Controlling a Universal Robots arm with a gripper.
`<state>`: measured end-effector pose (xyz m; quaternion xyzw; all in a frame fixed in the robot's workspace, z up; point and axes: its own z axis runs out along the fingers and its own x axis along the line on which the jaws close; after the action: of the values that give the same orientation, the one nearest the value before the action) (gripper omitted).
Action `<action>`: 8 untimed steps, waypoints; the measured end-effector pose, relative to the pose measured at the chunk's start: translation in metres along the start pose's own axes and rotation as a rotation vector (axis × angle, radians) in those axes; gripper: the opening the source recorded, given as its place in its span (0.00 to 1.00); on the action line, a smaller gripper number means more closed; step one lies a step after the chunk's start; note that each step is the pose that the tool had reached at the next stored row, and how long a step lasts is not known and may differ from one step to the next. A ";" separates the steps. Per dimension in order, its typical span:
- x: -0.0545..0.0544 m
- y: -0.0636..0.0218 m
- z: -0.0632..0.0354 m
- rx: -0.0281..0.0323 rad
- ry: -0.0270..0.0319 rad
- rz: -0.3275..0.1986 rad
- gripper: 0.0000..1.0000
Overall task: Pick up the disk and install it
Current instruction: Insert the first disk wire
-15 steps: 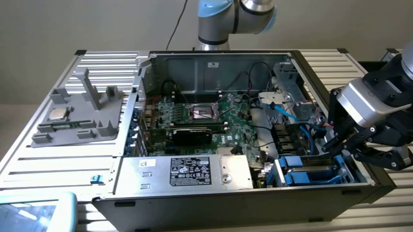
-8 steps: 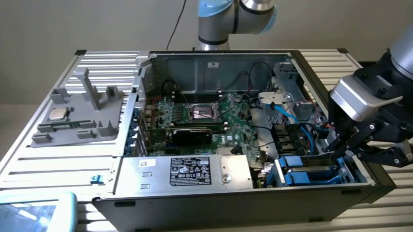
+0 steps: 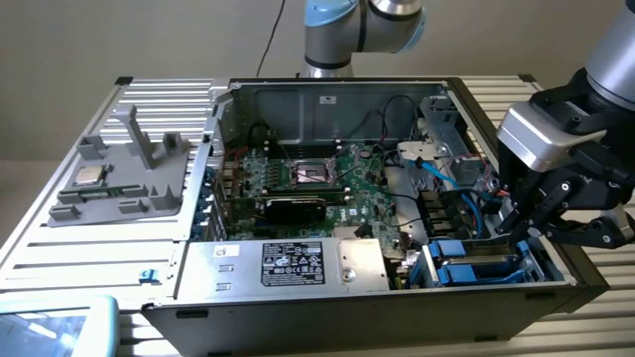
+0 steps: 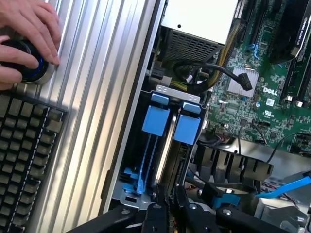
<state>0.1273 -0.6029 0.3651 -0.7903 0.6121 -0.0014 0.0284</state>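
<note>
While the exterior view takes in the whole open computer case (image 3: 347, 312) on the slatted table (image 3: 100, 245), the gripper (image 3: 526, 232) hangs over the case's corner nearest the exterior view's right. Its jaws point down into the drive bay (image 3: 476, 277), whose blue plastic lies just beneath them. Well away from the jaws, toward the exterior view's left, sit the grey metal box with a black label (image 3: 297, 264) and the motherboard (image 3: 308, 175) beyond it. Outside the case is a grey holder (image 3: 129, 178) carrying a small square processor chip (image 3: 91, 176).

The wrist view brings the bay close. The disk (image 4: 164, 155) stands on edge inside it, its silver-grey side running straight away from the jaws to bright blue end tabs (image 4: 187, 128) at the far end. Its near end reaches right up to the gripper (image 4: 170, 208). The jaws stand narrow, one on each side of that near end — whether they pinch it or merely flank it I cannot tell. Off to one side of the jaws, out on the table, a person's hand (image 4: 26, 26) rests on a round knob (image 4: 19, 60) next to a keyboard (image 4: 24, 155). To the other side lies the motherboard, with a blue cable (image 4: 286, 187) nearer the jaws.
</note>
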 end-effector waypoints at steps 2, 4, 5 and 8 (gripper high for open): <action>-0.003 0.0014 -0.0012 -0.0023 0.0154 -0.001 0.17; -0.006 0.0017 -0.0019 -0.0047 0.0319 -0.001 0.17; -0.008 0.0018 -0.0022 -0.0061 0.0403 -0.002 0.17; -0.013 0.0018 -0.0032 -0.0100 0.0631 -0.003 0.17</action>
<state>0.1221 -0.5909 0.3687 -0.7908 0.6116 -0.0233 0.0051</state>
